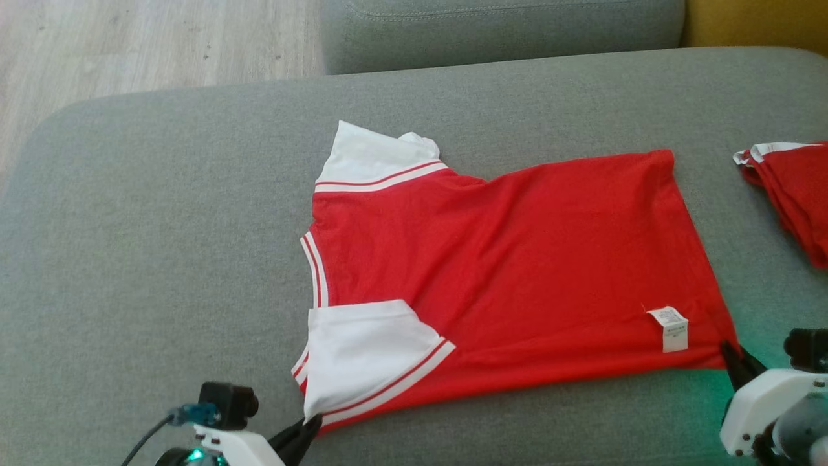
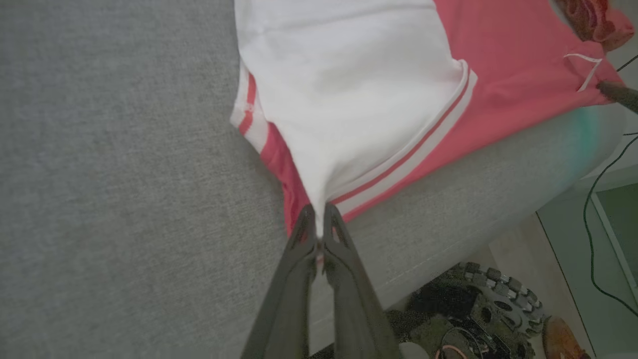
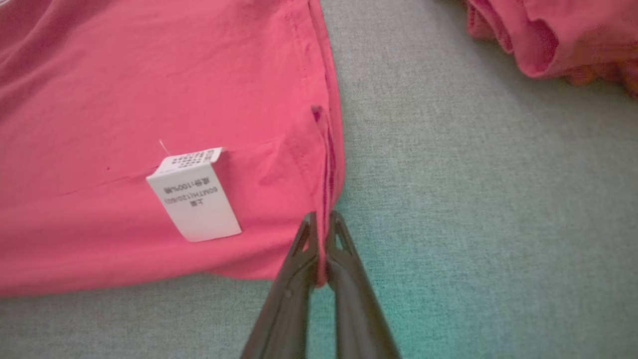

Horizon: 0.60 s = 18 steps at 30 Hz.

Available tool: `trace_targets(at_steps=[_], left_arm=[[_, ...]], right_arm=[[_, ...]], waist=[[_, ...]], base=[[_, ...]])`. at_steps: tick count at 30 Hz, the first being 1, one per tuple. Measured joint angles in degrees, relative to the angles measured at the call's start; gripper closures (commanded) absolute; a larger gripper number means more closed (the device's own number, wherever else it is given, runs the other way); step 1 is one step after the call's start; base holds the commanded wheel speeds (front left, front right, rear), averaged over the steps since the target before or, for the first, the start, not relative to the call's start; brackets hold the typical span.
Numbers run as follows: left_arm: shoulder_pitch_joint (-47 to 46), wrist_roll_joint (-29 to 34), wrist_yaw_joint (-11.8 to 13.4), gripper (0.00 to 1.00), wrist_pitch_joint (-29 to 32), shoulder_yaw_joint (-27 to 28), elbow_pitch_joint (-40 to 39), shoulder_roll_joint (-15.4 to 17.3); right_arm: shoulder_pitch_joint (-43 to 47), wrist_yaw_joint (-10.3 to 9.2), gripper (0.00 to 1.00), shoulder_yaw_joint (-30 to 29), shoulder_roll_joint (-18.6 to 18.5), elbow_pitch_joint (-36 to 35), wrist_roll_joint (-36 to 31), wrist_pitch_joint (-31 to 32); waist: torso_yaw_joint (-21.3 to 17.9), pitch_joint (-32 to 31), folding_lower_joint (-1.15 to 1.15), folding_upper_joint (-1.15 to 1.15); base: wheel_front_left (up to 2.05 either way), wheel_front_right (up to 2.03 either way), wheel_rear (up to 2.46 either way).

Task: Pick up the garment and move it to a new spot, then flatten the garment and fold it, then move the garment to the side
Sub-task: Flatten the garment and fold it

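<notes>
A red T-shirt (image 1: 504, 259) with white, red-striped sleeves lies spread on the grey sofa cushion (image 1: 162, 259), neck to the left and hem to the right. My left gripper (image 1: 312, 424) is shut on the tip of the near white sleeve (image 2: 344, 99), pinched between both fingers (image 2: 319, 224). At the near hem corner my right gripper (image 1: 729, 353) is shut on the red fabric (image 3: 323, 219). A white care label (image 3: 194, 197) sits just left of that corner.
A second red garment (image 1: 792, 194) lies bunched at the cushion's right edge. The sofa back (image 1: 504, 29) rises behind. Wooden floor (image 1: 129, 45) shows at the far left. The cushion's front edge (image 2: 448, 234) drops to the robot base and cables.
</notes>
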Motion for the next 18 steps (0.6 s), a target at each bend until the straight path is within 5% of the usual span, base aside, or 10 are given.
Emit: trace_targets(at_steps=[1,3,4,5,18], left_arm=[[0.00,0.00,0.00,1.00,0.00,0.00,0.00,0.00],[-0.16,0.24,0.04,0.53,-0.08,-0.25,1.24,-0.15],[-0.24,0.65,0.42,0.11,-0.13,-0.36,1.83,-0.27],[-0.29,0.93,0.43,0.00,-0.32,-0.52,2.36,-0.33],[-3.66,4.90,3.56,0.00,-11.27,2.02,0.22,-1.43]], right_arm=[[0.00,0.00,0.66,0.00,0.00,0.00,0.00,0.00],[0.00,0.00,0.00,0.01,0.29,0.03,-0.24,0.25],[0.00,0.00,0.00,0.01,0.35,0.03,-0.47,0.18],[0.00,0.00,0.00,-0.02,0.37,0.03,-0.86,-0.04],[-0.02,0.00,0.00,-1.32,2.02,-2.02,-2.71,-12.03]], waist=[[0.00,0.00,0.00,0.00],[-0.04,-0.08,0.00,0.00],[-0.09,-0.12,0.00,0.00],[-0.15,-0.14,0.00,0.00],[-0.94,-1.20,0.00,0.00]], base=[[0.00,0.00,0.00],[0.00,0.00,0.00],[0.00,0.00,0.00],[0.00,0.00,0.00],[0.00,0.00,0.00]])
